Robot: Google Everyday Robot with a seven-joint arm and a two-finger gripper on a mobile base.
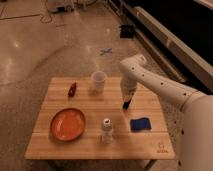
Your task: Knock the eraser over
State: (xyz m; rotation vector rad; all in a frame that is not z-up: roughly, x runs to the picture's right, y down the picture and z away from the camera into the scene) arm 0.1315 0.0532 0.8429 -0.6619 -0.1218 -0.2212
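The eraser (126, 104) is a small black block standing on the wooden table (65, 145), right of centre and between the white cup (98, 81) and the blue pad (140, 124). It looks upright or slightly tilted. My gripper (127, 96) hangs from the white arm that reaches in from the right. It is directly over the eraser's top and touches or nearly touches it, hiding its upper part.
An orange plate (68, 123) lies at the front left. A small white bottle (106, 129) stands at the front centre. A small dark red object (72, 89) lies at the back left. The table's right edge is close to the blue pad.
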